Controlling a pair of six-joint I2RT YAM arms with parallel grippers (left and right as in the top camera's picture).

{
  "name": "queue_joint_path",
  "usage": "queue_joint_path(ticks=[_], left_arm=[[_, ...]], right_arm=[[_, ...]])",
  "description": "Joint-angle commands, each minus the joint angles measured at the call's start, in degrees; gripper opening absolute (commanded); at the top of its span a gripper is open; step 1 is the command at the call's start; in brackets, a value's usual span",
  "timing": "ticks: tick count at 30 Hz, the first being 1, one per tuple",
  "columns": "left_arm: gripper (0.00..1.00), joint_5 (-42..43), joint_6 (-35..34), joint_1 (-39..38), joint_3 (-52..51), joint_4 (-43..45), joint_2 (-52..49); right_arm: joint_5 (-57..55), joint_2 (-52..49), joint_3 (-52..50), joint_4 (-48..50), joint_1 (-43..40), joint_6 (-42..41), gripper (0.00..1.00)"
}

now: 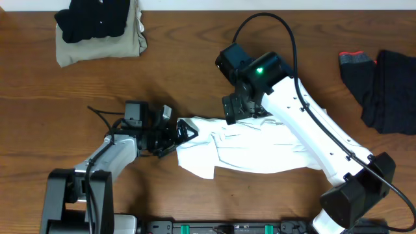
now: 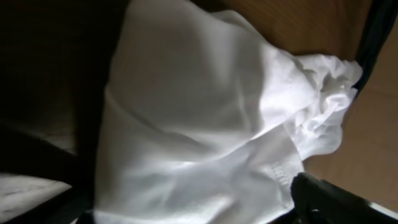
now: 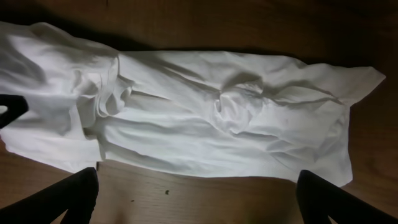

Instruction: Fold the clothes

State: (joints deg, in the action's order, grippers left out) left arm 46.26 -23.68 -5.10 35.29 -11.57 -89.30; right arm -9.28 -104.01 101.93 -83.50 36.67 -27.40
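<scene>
Left jaws: we find them still open, closing on a bunched edge of the white shirt point(image 1: 247, 146). Right jaws: spread wide, holding nothing, poised over the shirt's far edge. The shirt lies crumpled mid-tabletop point(image 1: 195, 65). One black garment point(image 1: 97, 19) rests on a khaki piece point(image 1: 97, 53) far left. Another black garment point(image 1: 390, 91) lies far right.

Bare table point(image 1: 195, 71) lies wide open along the back, between the folded stack point(image 1: 97, 32) far left and the dark garments point(image 1: 383, 84) far right. Centre-front is blocked: the white shirt point(image 1: 240, 146) is spread there, the left gripper point(image 1: 181, 133) is closing on its left corner, and the right gripper point(image 1: 235, 114) (jaws apart) stands over its top edge. The right arm point(image 1: 312, 143) slants across the shirt's right half.
</scene>
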Motion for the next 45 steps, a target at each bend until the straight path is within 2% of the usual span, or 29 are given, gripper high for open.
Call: queue_joint_path(ticks=[1, 2, 7, 9, 10, 11, 14, 18, 24, 30, 37, 45], left_arm=[[0.76, -2.86, 0.90, -1.14, -1.16, -0.70, -2.12], [0.66, -2.93, 0.87, -1.14, -1.16, -0.70, -2.12], [0.36, -3.63, 0.98, -1.14, -1.16, -0.70, -2.12], [0.22, -3.89, 1.49, -1.11, -1.16, -0.72, -2.12], [0.11, -3.89, 1.86, -1.07, -1.16, -0.74, -2.12], [0.06, -4.09, 2.12, -1.07, -1.16, -0.76, -2.12], [0.06, -6.91, 2.23, -1.01, -0.85, -2.10, -2.10], [0.06, -12.59, 2.56, 0.81, 1.20, -8.48, -2.01], [0.06, -25.68, 4.50, 6.45, 9.14, -24.70, -1.88], [0.06, -36.46, 4.57, 11.37, 24.76, -43.12, -1.88], [0.06, -36.87, 4.57, 10.29, 36.52, -54.99, -1.88], [0.06, -36.41, 1.53, 0.72, 37.33, -57.37, -1.90]], right_arm=[[-0.81, -0.28, 0.28, 0.02, -0.31, -0.02, 0.99], [-0.81, -0.28, 0.28, 0.00, -0.26, -0.02, 0.99], [-0.83, -0.28, 0.28, -0.28, -0.28, -0.02, 0.99], [-0.83, -0.28, 0.28, -0.26, -0.26, -0.02, 0.99], [-0.83, -0.28, 0.28, -0.26, -0.28, 0.00, 0.99], [-0.83, -0.28, 0.28, -0.26, -0.28, 0.00, 0.99], [-0.85, -0.28, 0.28, -0.39, -0.28, 0.02, 0.99], [-1.88, -0.28, 0.28, -1.18, -0.28, 0.02, 0.99], [-2.78, -0.28, 0.20, -1.66, -0.28, 0.02, 0.99], [-3.26, -0.28, 0.00, -1.31, -0.28, 0.00, 0.99], [-3.37, -0.28, 0.00, -1.11, -0.28, -0.02, 0.99], [-3.37, -0.28, 0.00, -0.70, -0.28, -0.46, 0.99]])
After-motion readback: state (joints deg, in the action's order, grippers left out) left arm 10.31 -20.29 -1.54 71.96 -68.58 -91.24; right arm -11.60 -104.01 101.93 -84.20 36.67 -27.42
